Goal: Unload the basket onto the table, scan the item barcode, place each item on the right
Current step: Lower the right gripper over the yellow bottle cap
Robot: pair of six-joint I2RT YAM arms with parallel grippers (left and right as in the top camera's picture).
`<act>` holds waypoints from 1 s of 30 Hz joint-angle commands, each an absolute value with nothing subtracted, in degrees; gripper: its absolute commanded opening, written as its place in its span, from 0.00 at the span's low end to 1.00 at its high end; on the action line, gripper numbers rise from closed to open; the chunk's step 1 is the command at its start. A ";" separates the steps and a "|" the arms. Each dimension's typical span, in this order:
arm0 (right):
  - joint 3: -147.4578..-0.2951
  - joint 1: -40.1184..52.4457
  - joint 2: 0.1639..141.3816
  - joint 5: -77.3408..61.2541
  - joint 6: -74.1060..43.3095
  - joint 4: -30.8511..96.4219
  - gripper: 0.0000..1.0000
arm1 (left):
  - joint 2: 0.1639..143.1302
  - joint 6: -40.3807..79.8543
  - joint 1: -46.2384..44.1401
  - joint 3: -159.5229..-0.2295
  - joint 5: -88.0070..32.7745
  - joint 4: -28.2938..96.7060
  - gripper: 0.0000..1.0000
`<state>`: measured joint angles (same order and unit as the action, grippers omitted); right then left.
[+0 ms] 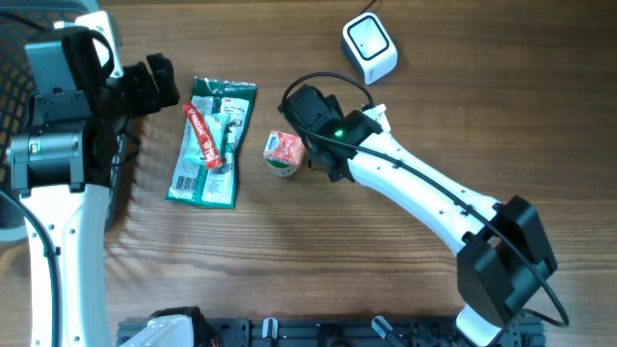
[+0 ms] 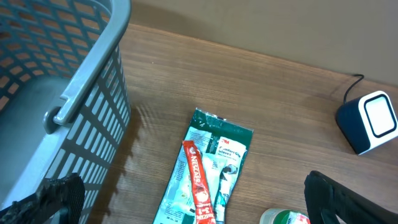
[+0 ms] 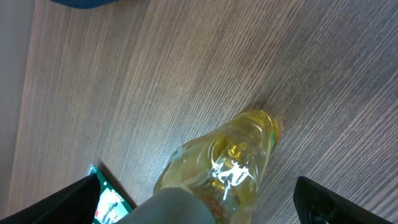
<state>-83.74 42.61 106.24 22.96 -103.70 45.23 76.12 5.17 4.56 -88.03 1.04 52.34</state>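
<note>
Over small yellow plastic bottle (image 1: 282, 154) on wooden worktop (image 1: 318, 260): right claw (image 1: 304, 146) wide open, empty; risk of rolling it on closing.

Wide open table (image 1: 289, 251) across the middle of the near side. Only a thin gap between green packet (image 1: 210, 143) and little bottle (image 1: 282, 154). More free wood at the far edge, left of the white scanner (image 1: 370, 48). Blocked on the left by the grey basket (image 2: 93, 74). Blocked on the right by the right arm (image 1: 424, 188), lying slantwise.
</note>
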 commanded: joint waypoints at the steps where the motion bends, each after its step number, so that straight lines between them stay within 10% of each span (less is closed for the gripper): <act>1: -84.99 42.81 109.16 22.85 -105.21 44.99 1.00 | 76.23 4.71 4.78 -88.51 1.39 52.21 1.00; 7: -84.99 42.81 110.80 22.26 -104.97 45.91 0.91 | 76.23 4.71 4.78 -88.51 1.39 52.21 1.00; 15: -85.03 42.41 110.78 22.55 -92.90 47.35 0.50 | 76.23 4.71 4.78 -88.51 1.39 52.21 1.00; 20: -85.03 42.41 110.78 23.18 -88.84 47.31 0.47 | 76.23 4.71 4.78 -88.51 1.39 52.21 1.00; 30: -85.14 42.39 106.85 30.02 -29.23 44.86 0.45 | 76.23 4.71 4.78 -88.51 1.39 52.21 1.00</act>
<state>-84.64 42.57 109.78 26.83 -53.71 45.23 76.12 5.19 4.56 -88.03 1.04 52.34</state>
